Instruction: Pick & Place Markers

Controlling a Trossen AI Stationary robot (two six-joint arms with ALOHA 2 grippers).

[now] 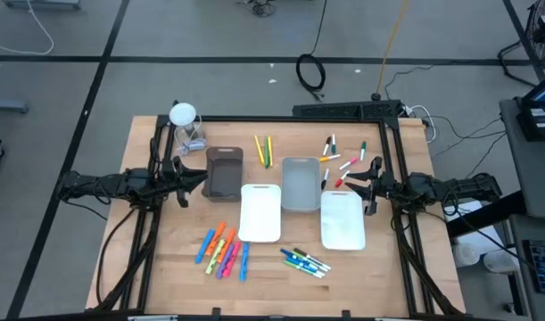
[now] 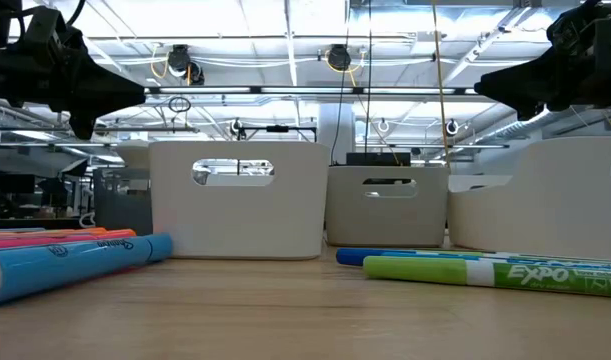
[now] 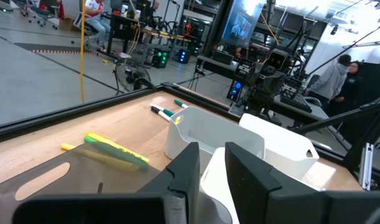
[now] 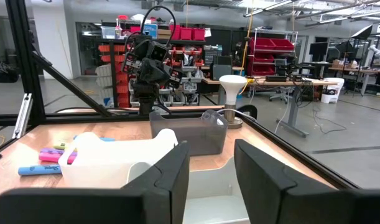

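The markers lie flat on the wooden table in separate clusters: orange, pink and blue ones (image 1: 223, 251) near the front left, green and blue ones (image 1: 305, 261) near the front middle, two yellow ones and a green one (image 1: 264, 150) at the back, and scattered ones (image 1: 343, 159) at the back right. My left gripper (image 1: 199, 176) hovers open beside the brown tray (image 1: 225, 171). My right gripper (image 1: 350, 181) hovers open beside the right white tray (image 1: 342, 219). The left wrist view shows open fingers (image 3: 211, 168) and the yellow markers (image 3: 112, 150). The right wrist view shows open fingers (image 4: 211, 168).
A second white tray (image 1: 260, 212) stands at the table's middle. A white lamp-like object on a clear stand (image 1: 185, 125) sits at the back left corner. A black frame (image 1: 343, 111) borders the table. People (image 3: 339, 78) are in the room beyond.
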